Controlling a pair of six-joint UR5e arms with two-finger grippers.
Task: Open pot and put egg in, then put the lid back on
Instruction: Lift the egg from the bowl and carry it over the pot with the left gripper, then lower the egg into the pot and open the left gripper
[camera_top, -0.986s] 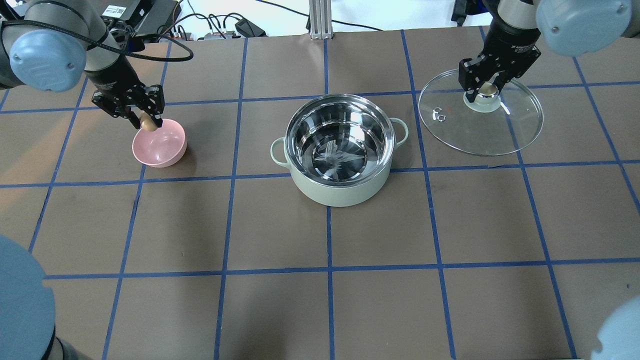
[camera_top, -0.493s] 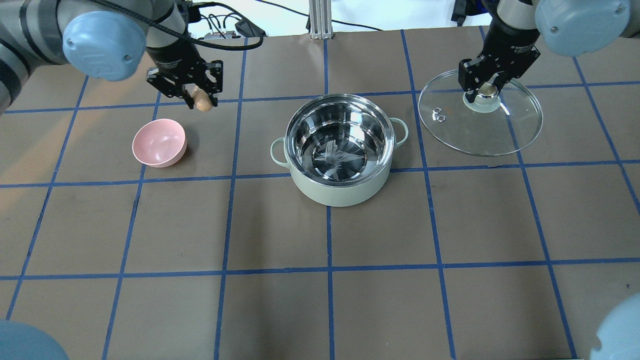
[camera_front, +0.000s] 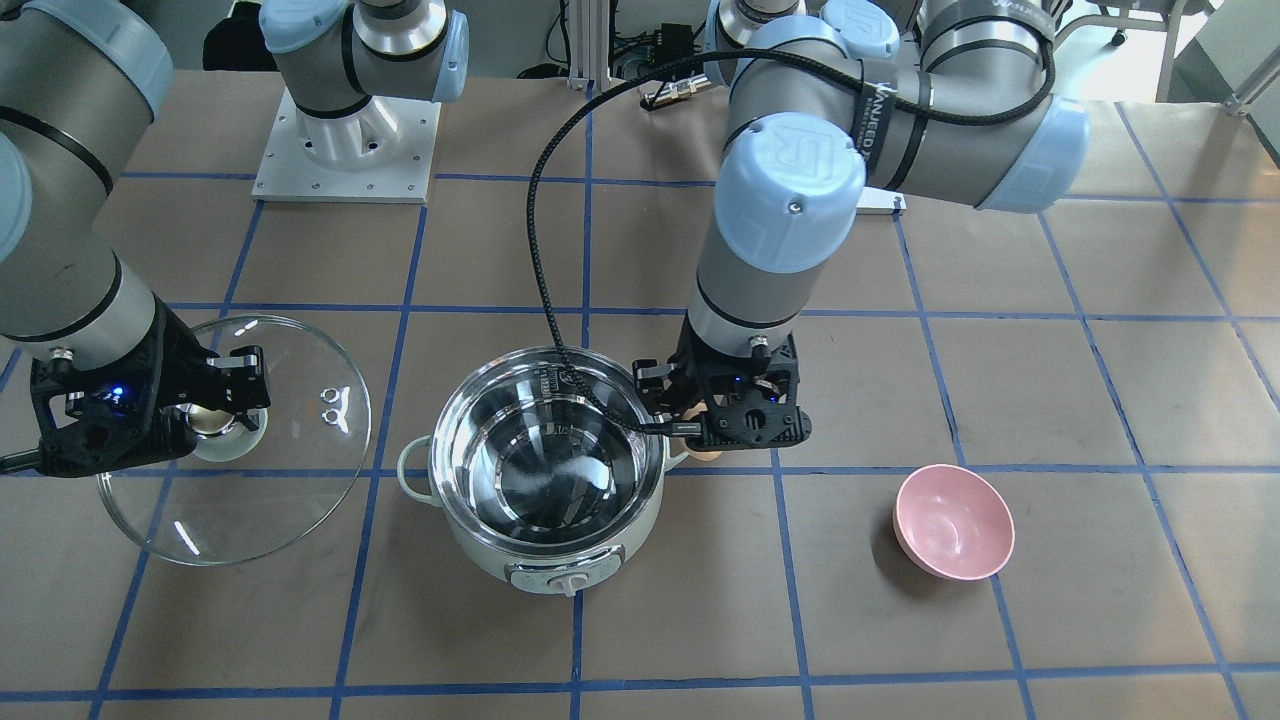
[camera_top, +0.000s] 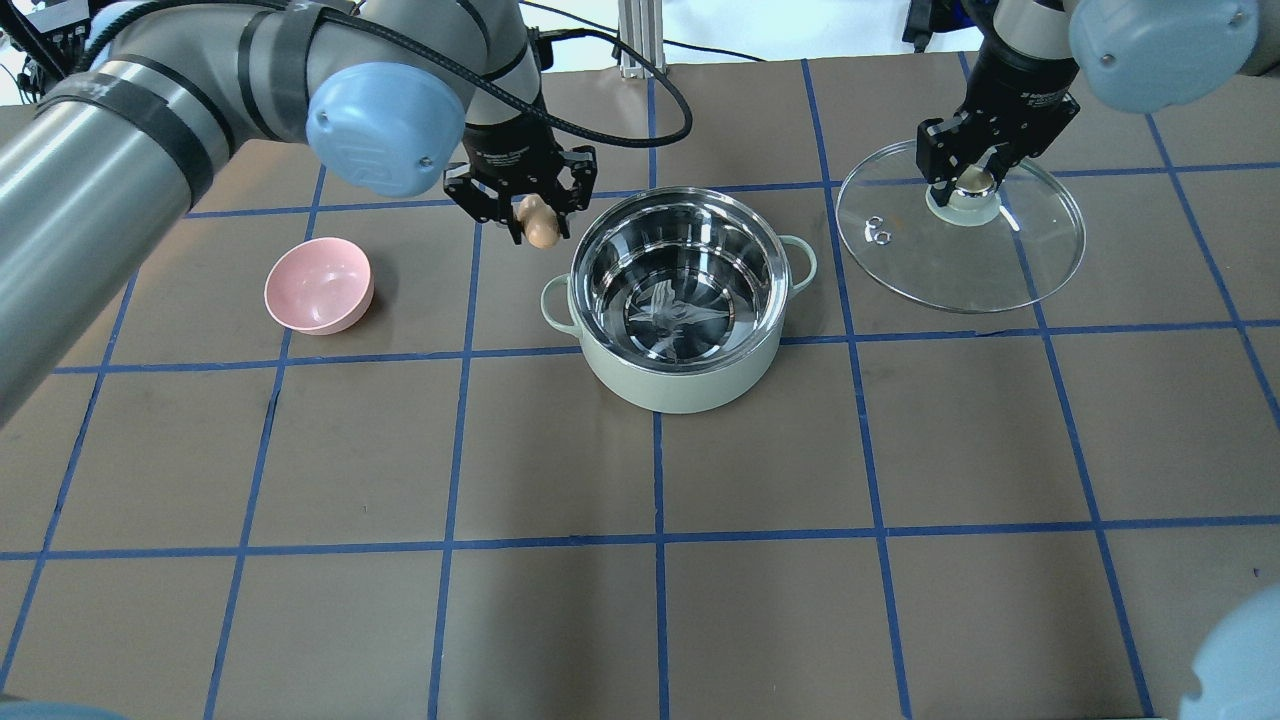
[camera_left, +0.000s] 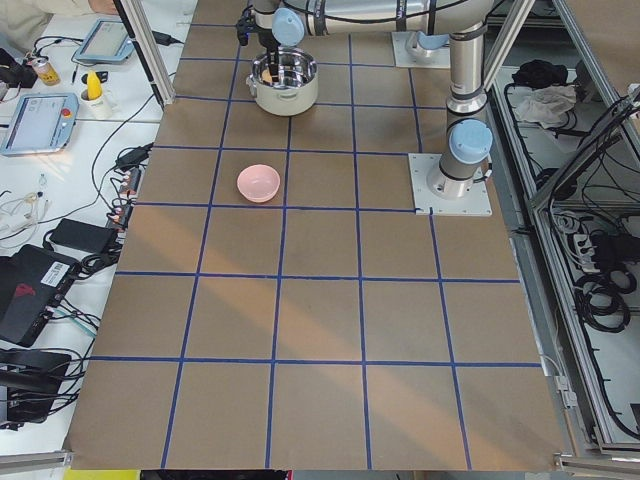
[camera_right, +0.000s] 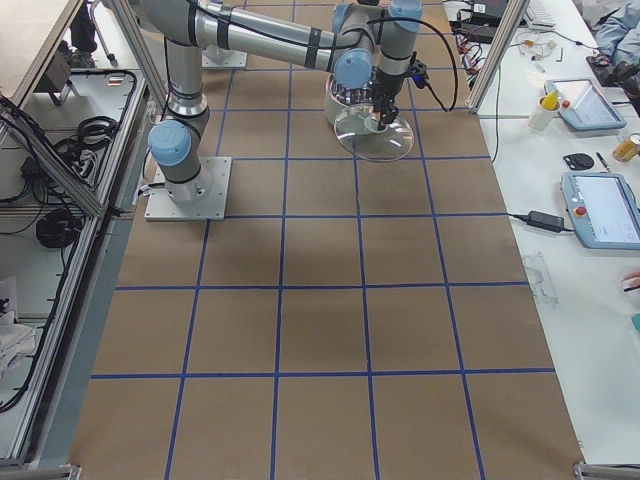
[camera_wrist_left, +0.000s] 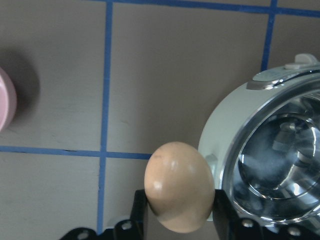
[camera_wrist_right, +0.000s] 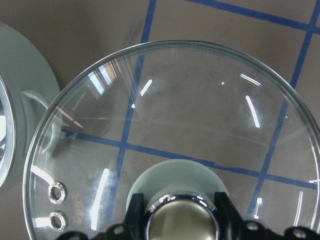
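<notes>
The pot (camera_top: 680, 385) stands open in the middle of the table, its steel inside empty; it also shows in the front view (camera_front: 480, 545) and the left wrist view (camera_wrist_left: 225, 125). My left gripper (camera_top: 537, 222) is shut on the tan egg (camera_top: 541, 228), held in the air just outside the pot's left rim; the egg shows in the lower middle of the left wrist view (camera_wrist_left: 180, 185). My right gripper (camera_top: 968, 185) is shut on the cream-gold knob (camera_wrist_right: 181, 225) of the glass lid (camera_top: 990, 260), right of the pot. The lid is held in the air above the table.
An empty pink bowl (camera_top: 318, 285) sits on the table left of the pot, apart from it. The left arm (camera_front: 790, 180) reaches over the table behind the pot. Cables and equipment (camera_top: 440, 50) lie beyond the far edge.
My left gripper has carried the egg from above the pink bowl rightward to the pot's left rim. The right gripper and the lid have not moved.
</notes>
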